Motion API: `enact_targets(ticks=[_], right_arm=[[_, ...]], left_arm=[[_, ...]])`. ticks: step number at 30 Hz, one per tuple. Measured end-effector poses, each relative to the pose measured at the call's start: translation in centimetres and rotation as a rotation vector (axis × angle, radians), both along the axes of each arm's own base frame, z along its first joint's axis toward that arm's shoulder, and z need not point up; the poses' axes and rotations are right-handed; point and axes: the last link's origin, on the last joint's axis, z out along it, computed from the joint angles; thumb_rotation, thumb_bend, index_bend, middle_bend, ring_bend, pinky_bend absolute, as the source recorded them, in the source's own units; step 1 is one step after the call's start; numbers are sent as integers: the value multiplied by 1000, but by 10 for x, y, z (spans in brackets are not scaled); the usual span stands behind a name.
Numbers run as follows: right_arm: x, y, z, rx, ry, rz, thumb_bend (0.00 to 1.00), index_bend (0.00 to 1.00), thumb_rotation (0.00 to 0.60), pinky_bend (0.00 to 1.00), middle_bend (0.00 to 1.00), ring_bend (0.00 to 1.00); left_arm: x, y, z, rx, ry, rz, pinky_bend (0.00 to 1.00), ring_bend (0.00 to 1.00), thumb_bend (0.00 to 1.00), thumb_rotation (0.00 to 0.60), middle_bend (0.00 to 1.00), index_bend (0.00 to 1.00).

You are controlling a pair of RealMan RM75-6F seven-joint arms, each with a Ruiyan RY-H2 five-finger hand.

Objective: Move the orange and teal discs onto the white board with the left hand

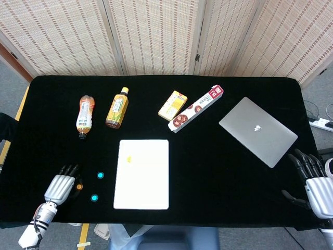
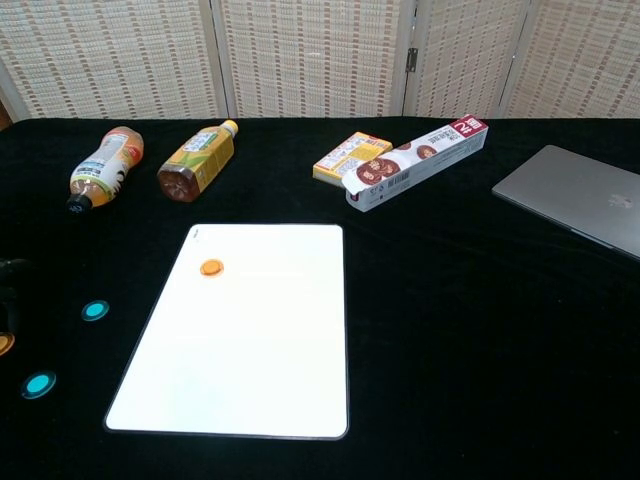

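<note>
Head view: the left hand [image 1: 61, 187] moves with fingers spread, empty, beside one orange disc [image 1: 79, 186]; two round teal discs [image 1: 100, 175] lie just right; another orange disc [image 2: 211, 267] sits on the smooth white board [image 1: 141, 174].

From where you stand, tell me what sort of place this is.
Probably an indoor lab or office test setup: a black-covered table before woven folding screens, with a power strip on the floor.

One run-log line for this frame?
left hand over orange disc | one orange disc on white board | two teal discs off
</note>
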Motion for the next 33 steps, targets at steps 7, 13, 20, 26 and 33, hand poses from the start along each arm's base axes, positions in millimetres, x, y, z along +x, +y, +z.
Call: enact_targets(ticks=[7,13,20,26,33], right_arm=[[0,1,2,-7,2,0,209,0,600,0,0,0],[-1,2,3,-9,0,-3,209,0,600,0,0,0],[-3,2,3,-11,-1,-8,209,0,600,0,0,0],[-5,2,4,-11,1,-16,209,0,600,0,0,0],[-6,2,4,-10,0,-20,209,0,600,0,0,0]], left_arm=[[24,14,5,8,-40,-58,0,0,396,600,78,507],[61,39,3,-28,-87,-139,0,0,396,600,78,507],[103,70,-12,-79,-89,-205,0,0,396,600,78,505],[135,90,-32,-112,-91,-232,0,0,396,600,78,506],[161,106,-52,-133,-82,-245,0,0,396,600,78,503]])
